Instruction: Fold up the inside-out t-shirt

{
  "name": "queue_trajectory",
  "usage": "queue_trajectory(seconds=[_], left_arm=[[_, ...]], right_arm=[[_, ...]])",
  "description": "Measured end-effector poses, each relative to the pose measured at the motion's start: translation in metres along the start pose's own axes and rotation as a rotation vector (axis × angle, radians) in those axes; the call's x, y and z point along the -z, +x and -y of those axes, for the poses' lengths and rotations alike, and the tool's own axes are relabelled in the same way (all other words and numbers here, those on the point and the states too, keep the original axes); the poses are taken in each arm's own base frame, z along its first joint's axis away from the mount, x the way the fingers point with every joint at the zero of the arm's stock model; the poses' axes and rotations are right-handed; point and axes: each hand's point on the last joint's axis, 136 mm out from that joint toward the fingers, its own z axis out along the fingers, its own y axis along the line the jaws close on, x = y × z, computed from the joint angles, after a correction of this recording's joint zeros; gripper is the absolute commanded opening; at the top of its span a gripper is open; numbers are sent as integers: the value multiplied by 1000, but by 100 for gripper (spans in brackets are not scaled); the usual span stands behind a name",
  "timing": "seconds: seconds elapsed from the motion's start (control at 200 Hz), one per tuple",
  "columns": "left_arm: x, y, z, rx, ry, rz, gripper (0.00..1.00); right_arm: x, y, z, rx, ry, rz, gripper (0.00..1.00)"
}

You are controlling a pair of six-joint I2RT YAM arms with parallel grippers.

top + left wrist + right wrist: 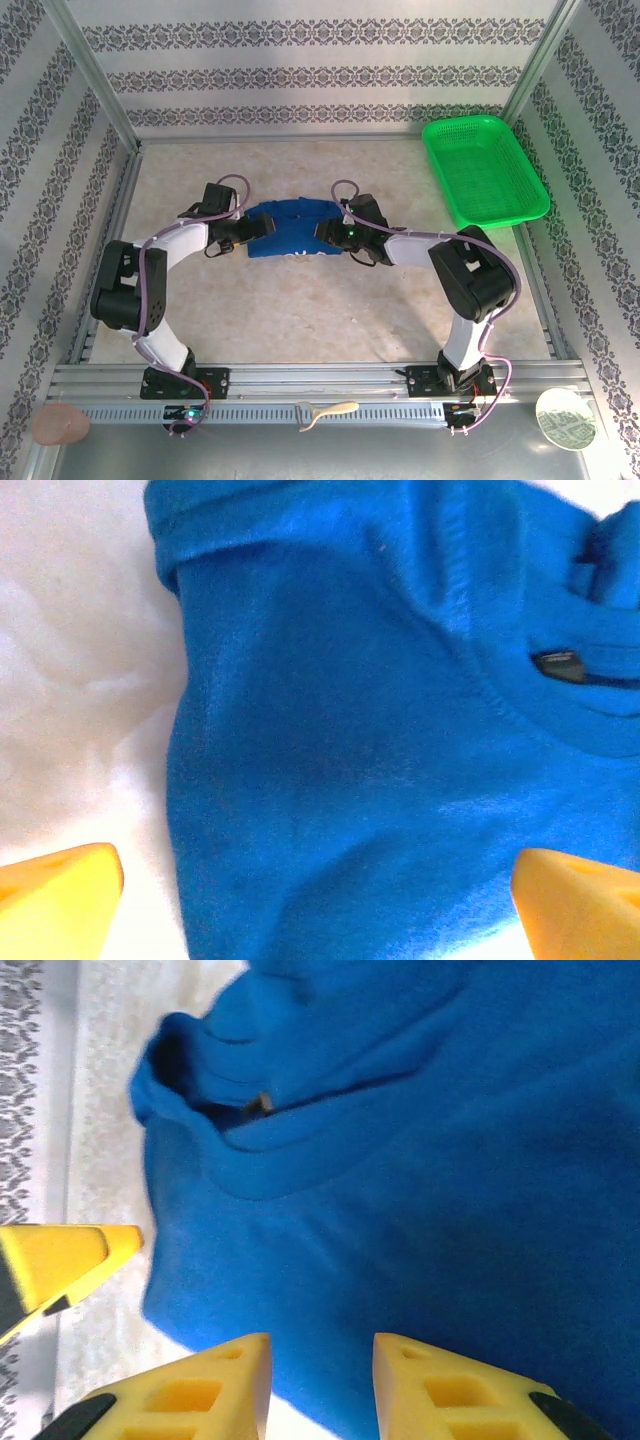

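From above, my left hand [250, 228] and right hand [323, 232] lie over both ends of the t-shirt [290, 222], hiding what is under them. In my wrist views the cloth runs off the edges. The tag [262, 1103] sits half buried in the collar fold, too blurred to read.
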Motion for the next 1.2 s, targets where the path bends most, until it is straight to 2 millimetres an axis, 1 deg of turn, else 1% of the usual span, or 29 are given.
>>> queue_trajectory(seconds=[0.095, 0.26, 0.34, 0.375, 0.42, 0.52, 0.555, 0.604, 0.774, 0.834, 0.949, 1.014, 1.064, 1.114, 1.199], left_arm=[[-7, 0, -1, 4, 2, -18, 99], [-18, 7, -2, 11, 18, -57, 100], [-18, 4, 0, 22, 44, -57, 100], [-18, 4, 0, 30, 52, -58, 98], [-18, 4, -1, 41, 63, -56, 92], [-20, 3, -7, 83, 80, -36, 72], [-20, 2, -10, 102, 85, -26, 68], [-21, 2, -12, 124, 100, -17, 66], [-19, 0, -12, 171, 134, 21, 66], [-19, -1, -12, 179, 140, 29, 69], [-18, -2, -7, 174, 145, 35, 77], [-20, -1, 1, 144, 141, 37, 81], [-22, 1, 14, 116, 157, 23, 81], [-26, 9, 26, 85, 160, -4, 82], [-30, 19, 36, 50, 149, -34, 82]], right_arm=[[-5, 1, 10, -11, 17, -1, 32], [-6, 2, 14, -17, 18, 6, 32], [-6, 3, 15, -21, 20, 8, 31], [-6, 3, 16, -22, 19, 10, 31], [-6, 3, 16, -23, 19, 11, 31], [-6, 4, 17, -23, 19, 11, 31], [-6, 4, 17, -24, 19, 12, 31], [-5, 2, 18, -25, 18, 16, 31], [-5, 2, 20, -29, 21, 21, 31], [-5, 2, 19, -29, 19, 22, 31], [-5, 2, 19, -29, 18, 23, 31], [-5, 1, 19, -29, 18, 23, 30], [-5, 2, 19, -30, 18, 23, 31], [-5, 1, 19, -31, 18, 25, 31], [-5, 1, 21, -31, 21, 29, 31]])
